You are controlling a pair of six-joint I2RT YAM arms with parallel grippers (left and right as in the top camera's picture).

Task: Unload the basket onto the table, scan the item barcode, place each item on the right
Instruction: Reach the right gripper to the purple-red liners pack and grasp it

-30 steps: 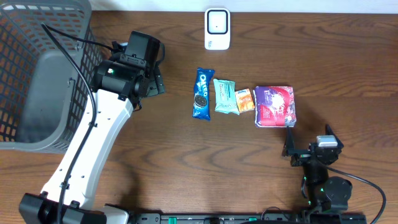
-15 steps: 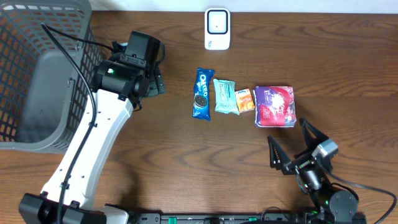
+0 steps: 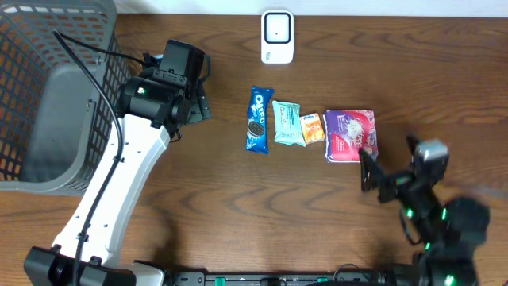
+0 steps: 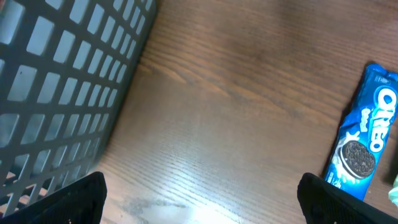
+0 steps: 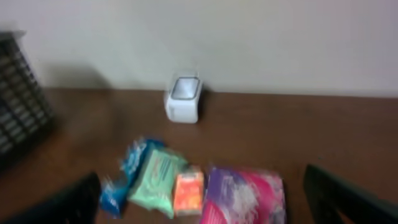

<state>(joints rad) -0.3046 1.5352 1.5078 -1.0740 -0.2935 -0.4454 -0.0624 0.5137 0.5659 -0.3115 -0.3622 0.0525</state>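
Overhead view: pink bag [image 3: 351, 135] ending the snack row, just beside right gripper [image 3: 387, 159] at its eleven o'clock, long axis twelve-to-six. Spread wide, holding nothing. Left gripper [image 3: 200, 103] likewise spread and empty, well apart toward nine o'clock. Probably the right arm's pick.

Grey mesh basket [image 3: 24, 48] is sitting at far-left corner of table [image 3: 238, 199], w/ solid grey floor inside. Brown wood-grain table top is catching glare beside basket's wall. Pale wall [image 5: 280, 43] is running behind table's far edge.
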